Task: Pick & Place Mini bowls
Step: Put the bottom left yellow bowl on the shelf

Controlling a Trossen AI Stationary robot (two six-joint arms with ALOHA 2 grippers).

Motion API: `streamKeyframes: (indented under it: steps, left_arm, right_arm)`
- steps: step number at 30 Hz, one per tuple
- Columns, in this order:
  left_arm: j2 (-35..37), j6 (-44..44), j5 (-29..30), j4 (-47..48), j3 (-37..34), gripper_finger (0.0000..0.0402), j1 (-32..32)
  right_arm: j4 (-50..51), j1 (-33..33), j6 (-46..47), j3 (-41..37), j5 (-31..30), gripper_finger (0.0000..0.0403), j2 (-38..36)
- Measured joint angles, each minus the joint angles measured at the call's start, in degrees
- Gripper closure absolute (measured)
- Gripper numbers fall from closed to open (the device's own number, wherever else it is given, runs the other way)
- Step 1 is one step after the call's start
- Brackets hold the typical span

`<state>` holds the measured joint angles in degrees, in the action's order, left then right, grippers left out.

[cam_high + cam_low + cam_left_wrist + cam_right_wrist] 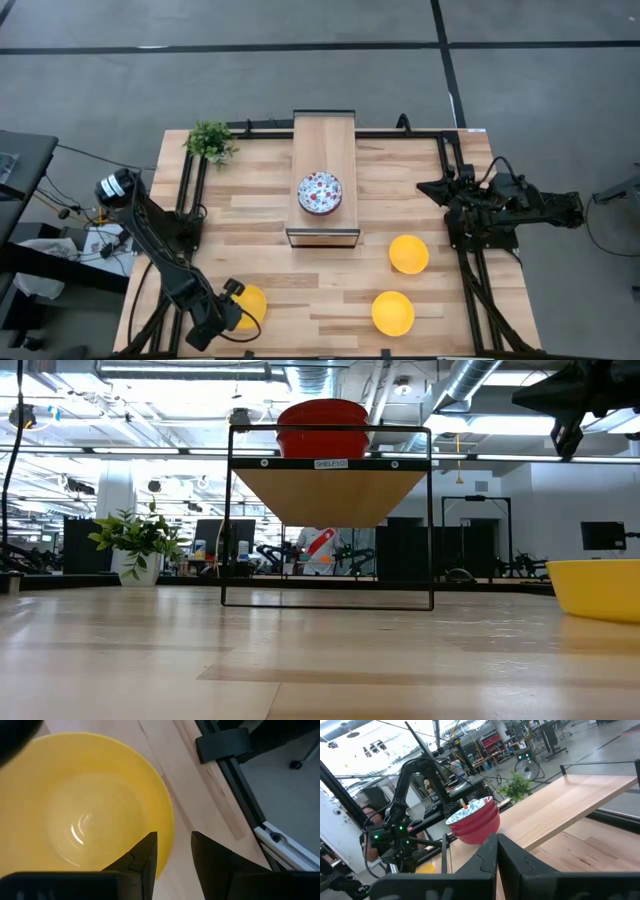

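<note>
Left gripper straddled the yellow mini bowl's rim at the table's 7 o'clock, fingers slightly apart, nothing clamped; bowl looked light, rigid, glossy-slick, so grip the rim; right gripper idled closed at 3 o'clock.

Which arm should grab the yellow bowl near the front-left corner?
Left. The left gripper already sits at that yellow bowl, jaws open astride its rim in the left wrist view. The right gripper is parked at the table's far right edge.
</note>
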<state>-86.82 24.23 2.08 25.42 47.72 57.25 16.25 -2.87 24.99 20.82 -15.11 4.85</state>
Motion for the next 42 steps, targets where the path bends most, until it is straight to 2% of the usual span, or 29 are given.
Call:
streamKeyframes:
  steps: [6, 15, 42]
  left_arm:
    - [-0.42, -0.02, 2.56, -0.12, 0.00, 0.0284, -0.23]
    - [-0.42, -2.98, 2.65, -0.22, -0.01, 0.0284, -0.32]
    - [-0.40, -2.99, 2.81, -6.49, -5.53, 0.0284, -0.79]
  right_arm:
    - [0.00, 0.00, 0.00, 0.00, 0.00, 0.0403, 0.02]
    - [-0.01, 0.00, 0.02, 0.00, 0.00, 0.0403, 0.01]
    - [-0.01, 0.00, 0.04, 0.00, 0.02, 0.0403, 0.00]
